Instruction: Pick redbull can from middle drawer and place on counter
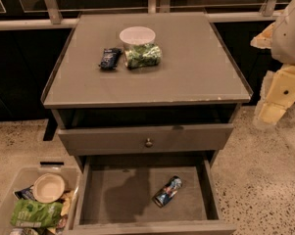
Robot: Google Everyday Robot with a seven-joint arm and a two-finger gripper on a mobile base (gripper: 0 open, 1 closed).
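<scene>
The redbull can point(167, 191) lies on its side, tilted, on the floor of the open middle drawer point(117, 195), right of its centre. The drawer is pulled out toward me at the bottom of the view. The counter point(201, 67) is the grey cabinet top above it. My gripper point(271, 110) hangs at the far right edge, beside the cabinet's right front corner, about level with the counter's front edge and well above and to the right of the can. It holds nothing that I can see.
On the counter stand a white bowl point(137, 35), a green crinkly bag point(143, 56) and a dark blue snack packet point(110, 58). A shut drawer front with a brass knob point(148, 142) is above the open drawer. A clear bin point(5, 199) of snacks stands on the floor at left.
</scene>
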